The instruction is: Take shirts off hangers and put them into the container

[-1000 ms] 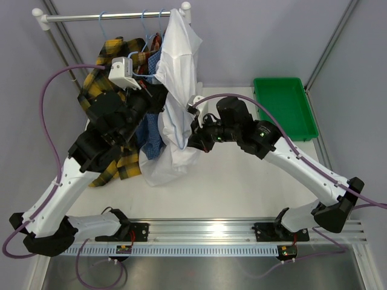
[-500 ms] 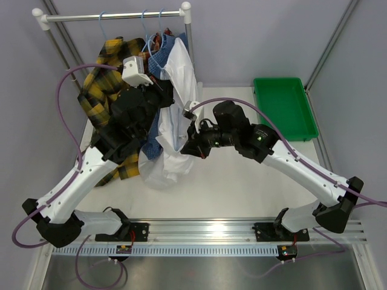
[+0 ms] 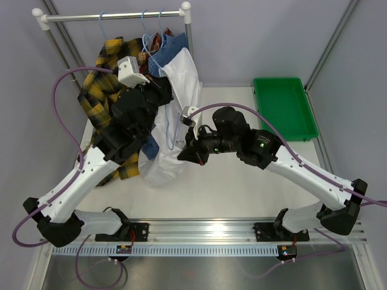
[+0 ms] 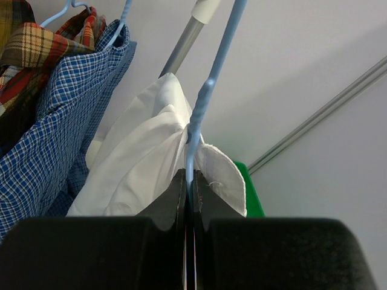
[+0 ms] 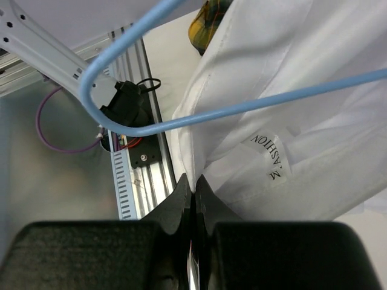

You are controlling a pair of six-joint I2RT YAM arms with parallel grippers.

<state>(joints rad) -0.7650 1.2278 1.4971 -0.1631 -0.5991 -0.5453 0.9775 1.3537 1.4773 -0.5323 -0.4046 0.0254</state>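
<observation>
The white shirt [image 3: 176,115] is hanging in the middle of the scene, just in front of the rail [image 3: 115,16] and between the two arms, with its lower part bunching on the table [image 3: 242,187]. The left gripper [image 4: 189,181] is clamping the neck of the light-blue hanger [image 4: 211,78] that is carrying this shirt, its jaws fully closed on the wire just above the collar. The right gripper [image 5: 192,187] is pinching an edge of the white fabric, jaws closed on the cloth, directly below the hanger's rounded shoulder bend (a sewn-in label [image 5: 272,158] is showing just beside the grip). Whether the hanger's hook is resting on the rail cannot be told. The yellow-and-black plaid shirt [image 3: 106,78] is hanging at far left, partly behind the left arm. The blue check shirt [image 4: 54,133] and the red plaid shirt [image 4: 36,54] are hanging on the rail just left of the white one. The green container [image 3: 284,106] is sitting at the far right of the table, well apart from both grippers.
</observation>
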